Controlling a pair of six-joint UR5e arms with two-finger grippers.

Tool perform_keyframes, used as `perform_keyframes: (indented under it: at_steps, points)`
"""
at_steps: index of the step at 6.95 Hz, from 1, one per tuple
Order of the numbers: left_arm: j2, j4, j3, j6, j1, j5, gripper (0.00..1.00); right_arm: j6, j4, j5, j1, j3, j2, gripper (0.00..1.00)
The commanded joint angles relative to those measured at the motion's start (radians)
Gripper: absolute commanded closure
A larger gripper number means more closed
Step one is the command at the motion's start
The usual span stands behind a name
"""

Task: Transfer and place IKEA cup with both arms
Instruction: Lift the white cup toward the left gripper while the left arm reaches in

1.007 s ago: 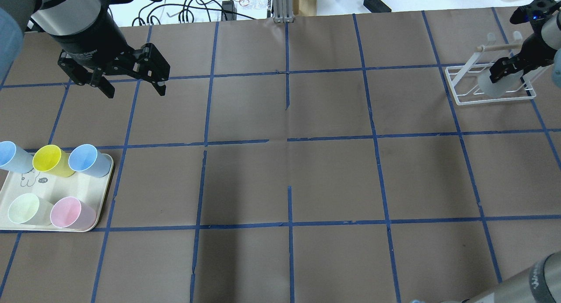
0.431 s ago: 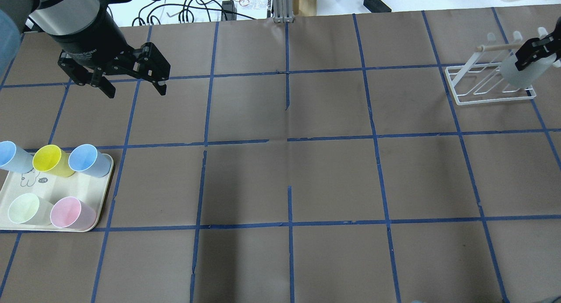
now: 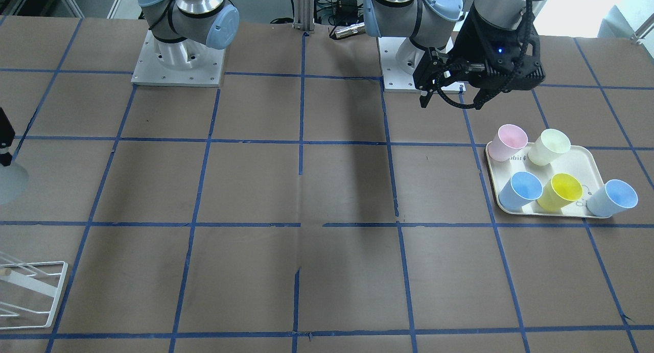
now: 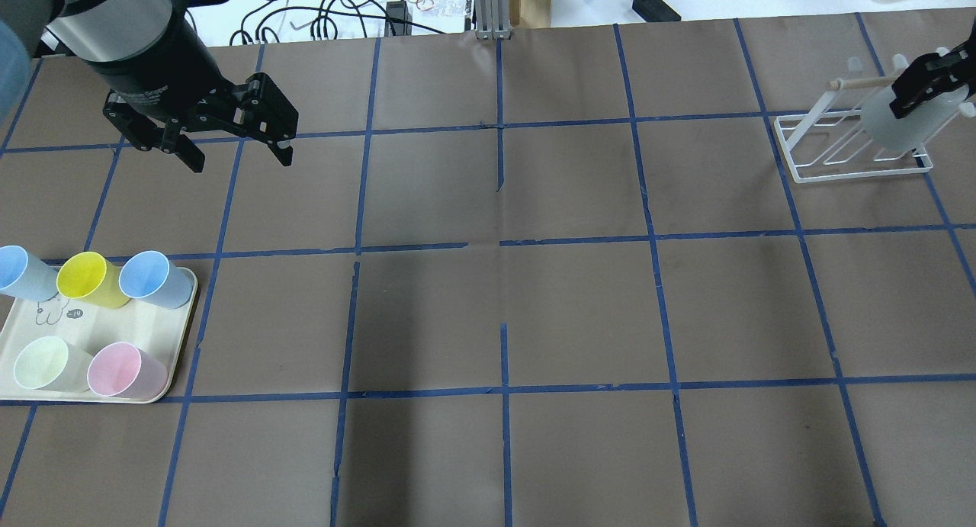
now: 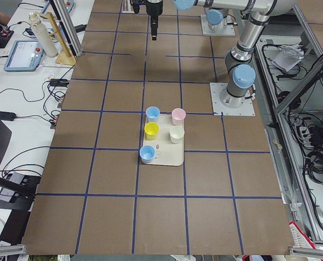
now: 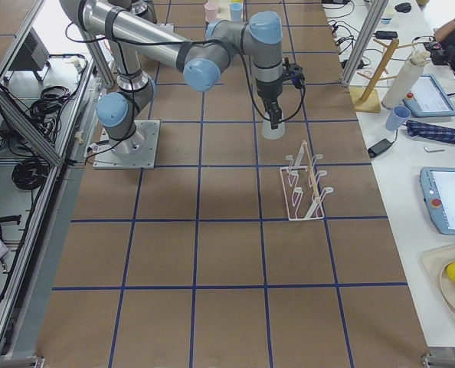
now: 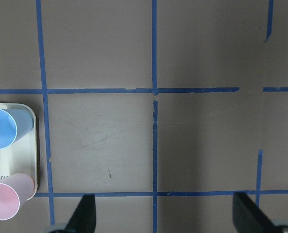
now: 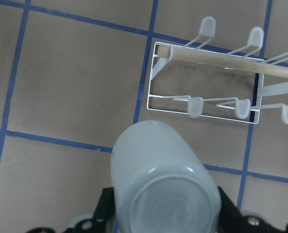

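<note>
IKEA cup (image 8: 163, 189), clamped in the right gripper (image 4: 929, 85) just beside the white rack (image 8: 216, 58), likely heads next toward the open-jawed left gripper (image 4: 239, 149), well apart from the rack, for handover.

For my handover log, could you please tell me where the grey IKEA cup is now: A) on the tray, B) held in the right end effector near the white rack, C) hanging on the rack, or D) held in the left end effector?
B: the right end effector is shut on the grey cup, clear of the rack.
</note>
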Motion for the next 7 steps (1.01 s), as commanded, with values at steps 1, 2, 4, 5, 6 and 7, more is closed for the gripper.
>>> perform_keyframes:
  at_steps: [1, 2, 4, 5, 6, 7]
  points:
    - [0.023, -0.077, 0.001, 0.092, 0.055, -0.143, 0.0, 0.313, 0.071, 0.0, 0.185, 0.001, -0.033, 0.85]
    - [0.043, -0.19, -0.002, 0.17, 0.117, -0.277, 0.0, 0.419, 0.121, 0.001, 0.289, 0.003, -0.036, 0.89]
    - [0.047, -0.425, -0.014, 0.446, 0.341, -0.579, 0.0, 0.656, 0.143, 0.109, 0.443, 0.001, -0.039, 0.92]
    - [0.045, -0.541, -0.054, 0.597, 0.412, -0.695, 0.0, 0.679, 0.169, 0.221, 0.471, 0.001, -0.057, 0.92]
    - [0.031, -0.574, -0.118, 0.745, 0.449, -0.735, 0.0, 0.701, 0.226, 0.386, 0.471, 0.001, -0.085, 0.97]
    - [0.027, -0.575, -0.201, 0.81, 0.452, -0.836, 0.0, 0.747, 0.26, 0.543, 0.471, 0.001, -0.102, 1.0]
